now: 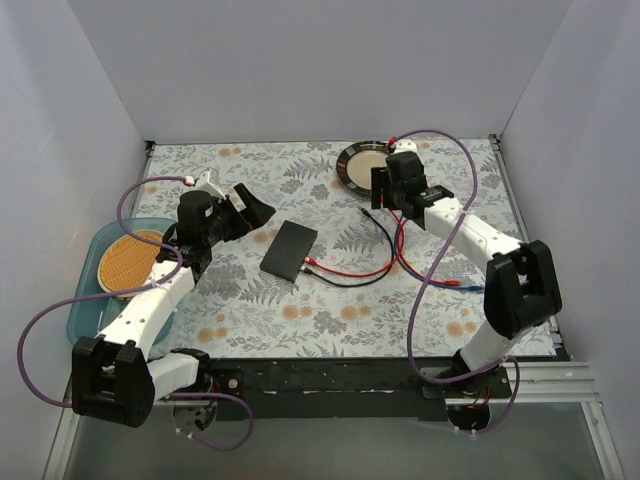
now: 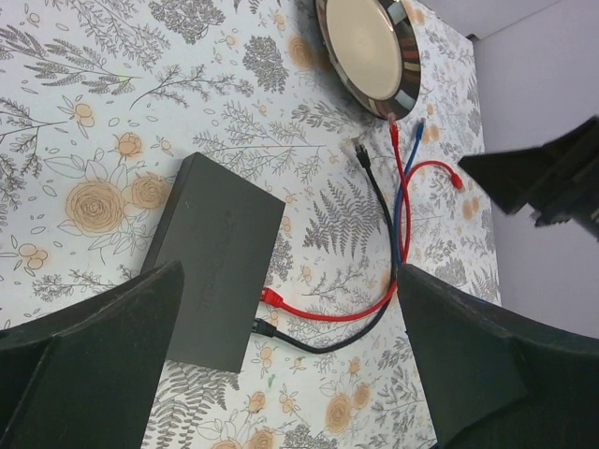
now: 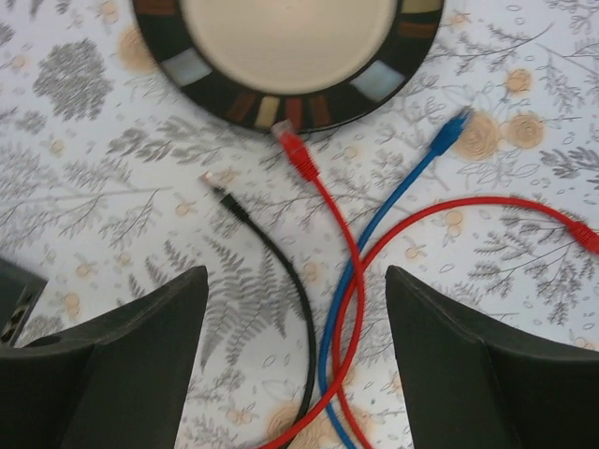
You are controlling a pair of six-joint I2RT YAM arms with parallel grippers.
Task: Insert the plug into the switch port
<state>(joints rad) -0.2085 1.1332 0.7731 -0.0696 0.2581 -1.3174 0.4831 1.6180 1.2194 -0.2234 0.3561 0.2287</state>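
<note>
As the right hand [image 3: 295, 276] gapes empty, several plugs lie below.

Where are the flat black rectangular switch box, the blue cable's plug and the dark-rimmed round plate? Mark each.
Flat black rectangular switch box [image 2: 215, 262]: left wrist view, top face.
Blue cable's plug [image 3: 456, 123]: right wrist view, plug body.
Dark-rimmed round plate [image 3: 164, 28]: right wrist view, left rim.

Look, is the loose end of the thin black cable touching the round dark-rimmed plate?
Apart. The right wrist view shows flowered cloth between the thin black cable's loose end and the round dark-rimmed plate.
</note>
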